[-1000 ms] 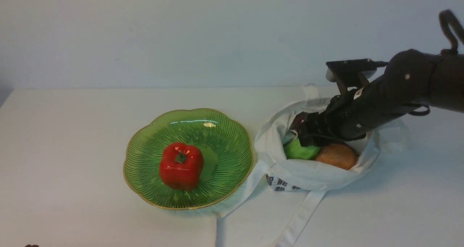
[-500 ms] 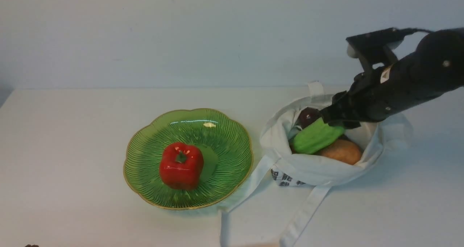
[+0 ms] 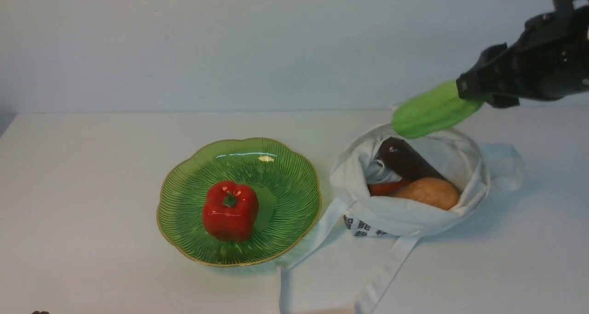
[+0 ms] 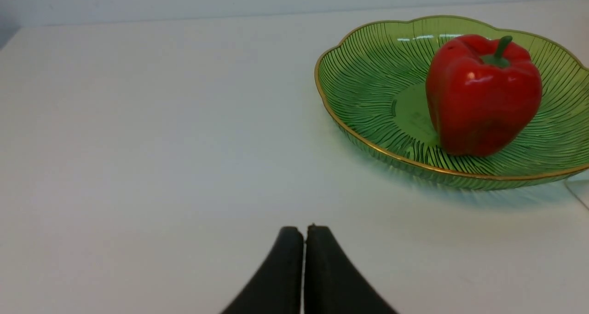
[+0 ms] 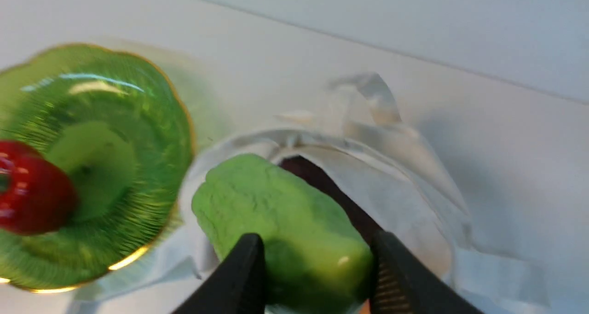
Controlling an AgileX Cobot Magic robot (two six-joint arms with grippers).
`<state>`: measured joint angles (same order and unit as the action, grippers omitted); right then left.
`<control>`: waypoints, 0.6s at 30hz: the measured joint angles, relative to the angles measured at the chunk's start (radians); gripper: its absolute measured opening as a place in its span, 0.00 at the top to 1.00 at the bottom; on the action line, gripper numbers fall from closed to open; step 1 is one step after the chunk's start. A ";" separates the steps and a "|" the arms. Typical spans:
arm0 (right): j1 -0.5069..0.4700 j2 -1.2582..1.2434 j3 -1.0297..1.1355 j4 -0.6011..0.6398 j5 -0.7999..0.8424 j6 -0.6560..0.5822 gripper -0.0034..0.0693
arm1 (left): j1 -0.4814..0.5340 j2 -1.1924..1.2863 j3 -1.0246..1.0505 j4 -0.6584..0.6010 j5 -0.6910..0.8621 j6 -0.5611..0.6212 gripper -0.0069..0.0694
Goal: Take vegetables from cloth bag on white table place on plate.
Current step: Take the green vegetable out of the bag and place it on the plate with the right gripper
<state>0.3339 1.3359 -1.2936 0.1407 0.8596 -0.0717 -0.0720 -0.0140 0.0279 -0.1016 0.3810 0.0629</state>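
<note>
My right tool (image 3: 470, 92), clamped on the cucumber (image 3: 425, 112), holds it above the bag (image 3: 400, 219) near the right edge of the counter (image 3: 92, 166); my left tool (image 4: 303, 240) is pressed together.

A red pepper (image 3: 229, 210) blocks the plate's (image 3: 276, 166) middle; its far half is free.

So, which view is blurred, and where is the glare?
Right wrist view: blurred, smearing the plate and red pepper; the green vegetable in the right pincer is clearer. Front view: sharp, white glare on the plate's far side. Left wrist view: crisp, highlights on the pepper.
</note>
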 joint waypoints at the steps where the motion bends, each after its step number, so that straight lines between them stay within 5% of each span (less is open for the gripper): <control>1: 0.001 0.005 -0.011 0.043 0.005 -0.030 0.58 | 0.000 0.000 0.000 0.000 0.000 0.000 0.92; 3: 0.026 0.053 -0.077 0.181 0.025 -0.143 0.58 | 0.000 0.000 0.000 0.000 0.000 0.000 0.92; 8: 0.130 0.160 -0.163 0.243 0.029 -0.220 0.58 | 0.000 0.000 0.000 0.000 0.000 0.000 0.92; 13: 0.273 0.388 -0.297 0.125 0.135 -0.199 0.58 | 0.000 0.000 0.000 0.000 0.000 0.000 0.92; 18: 0.318 0.568 -0.400 0.014 0.186 -0.171 0.58 | 0.000 0.000 0.000 0.000 0.000 0.000 0.92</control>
<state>0.6515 1.9036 -1.6935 0.1546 1.0454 -0.2424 -0.0720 -0.0140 0.0279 -0.1016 0.3810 0.0629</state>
